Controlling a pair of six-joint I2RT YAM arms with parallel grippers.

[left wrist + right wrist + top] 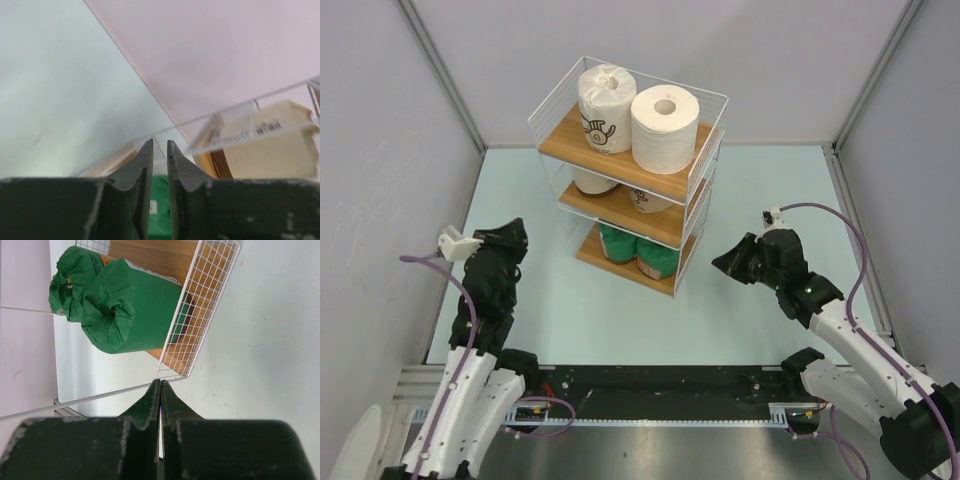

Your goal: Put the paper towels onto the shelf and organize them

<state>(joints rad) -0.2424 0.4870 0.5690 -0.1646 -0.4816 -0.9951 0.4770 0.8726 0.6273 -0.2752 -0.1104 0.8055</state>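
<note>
The shelf [672, 224] stands mid-table with all the paper towels on it. On the top board are a white-wrapped logo roll [603, 108] and a plain white roll [664, 128]. Two beige rolls [650, 200] sit on the middle board and two green rolls [658, 258] on the bottom one. My left gripper [510, 238] hovers left of the shelf; its fingers [145, 165] stand a narrow gap apart with nothing between them, and a green roll [160, 212] shows through the gap. My right gripper [730, 262], right of the shelf, is shut and empty [160, 382], facing the green rolls [132, 315].
Grey walls enclose the pale table [760, 300] on three sides. The shelf's white wire side [200, 315] is close ahead of the right fingers. A beige roll [270, 150] behind blurred shelf wire is in the left wrist view.
</note>
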